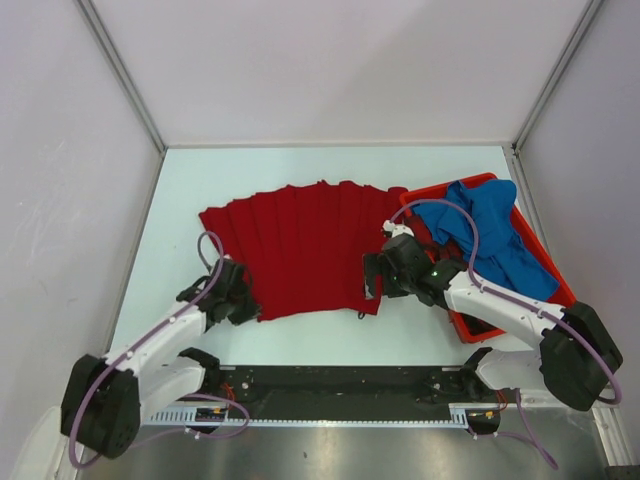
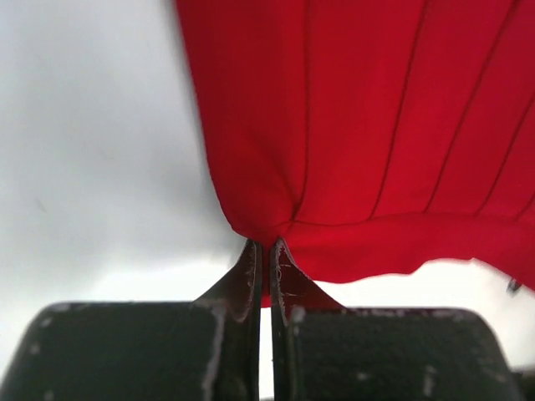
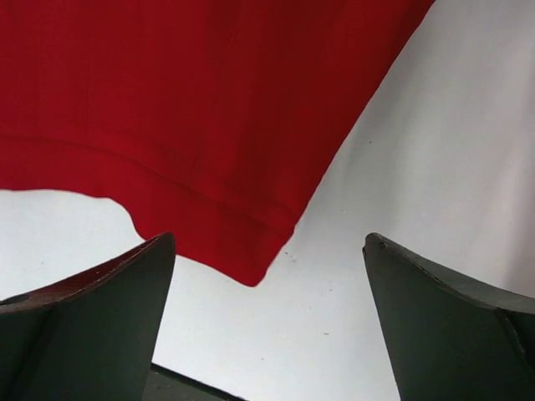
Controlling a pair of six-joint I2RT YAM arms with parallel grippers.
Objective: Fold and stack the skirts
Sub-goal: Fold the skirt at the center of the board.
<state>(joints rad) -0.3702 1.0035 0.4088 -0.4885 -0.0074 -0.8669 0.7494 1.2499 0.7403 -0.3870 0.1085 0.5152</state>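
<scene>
Red skirt [image 1: 300,250] lies fanned flat at frame centre on the table [image 1: 420,330], its lower-left corner pinched by the left gripper [image 2: 266,251], jaws pressed together, while the right gripper [image 3: 267,242] hangs jaws spread over the lower-right corner, apparently readying a two-corner fold.

Off-task items, seen remotely.
I see a red tray [image 1: 440,187] on the pale desk [image 1: 200,180], at its right side.
</scene>
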